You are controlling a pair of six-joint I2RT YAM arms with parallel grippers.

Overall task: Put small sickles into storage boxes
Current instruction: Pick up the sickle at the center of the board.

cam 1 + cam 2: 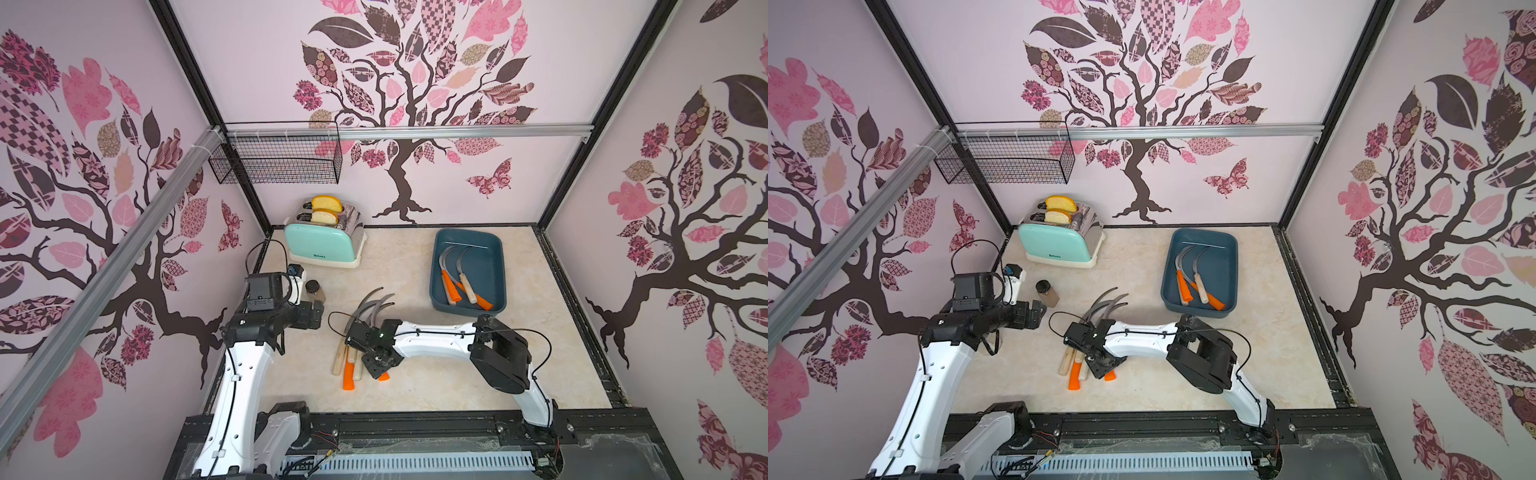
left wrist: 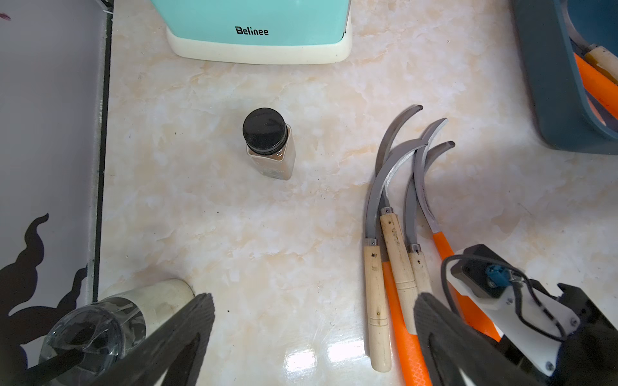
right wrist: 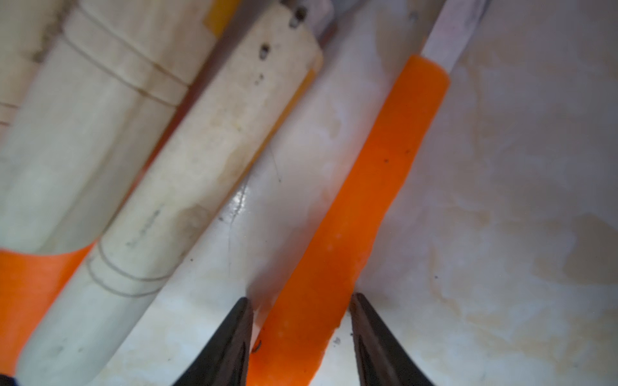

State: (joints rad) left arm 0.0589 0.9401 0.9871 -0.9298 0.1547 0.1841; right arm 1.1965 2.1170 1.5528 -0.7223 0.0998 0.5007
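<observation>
Fingers (image 3: 378, 351) on my right gripper (image 3: 301, 297) straddle an orange-handled sickle (image 3: 384, 167); whether they pinch, I cannot tell. Crossed blades could drag neighbouring sickles (image 2: 398, 254) when lifting.

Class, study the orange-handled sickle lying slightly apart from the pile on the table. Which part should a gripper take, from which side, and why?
Take the orange-handled sickle by its handle from straight above, jaws across its width. It lies flat with bare table on both sides, where the right gripper straddles it; its thin curved blade overlaps other blades.
</observation>
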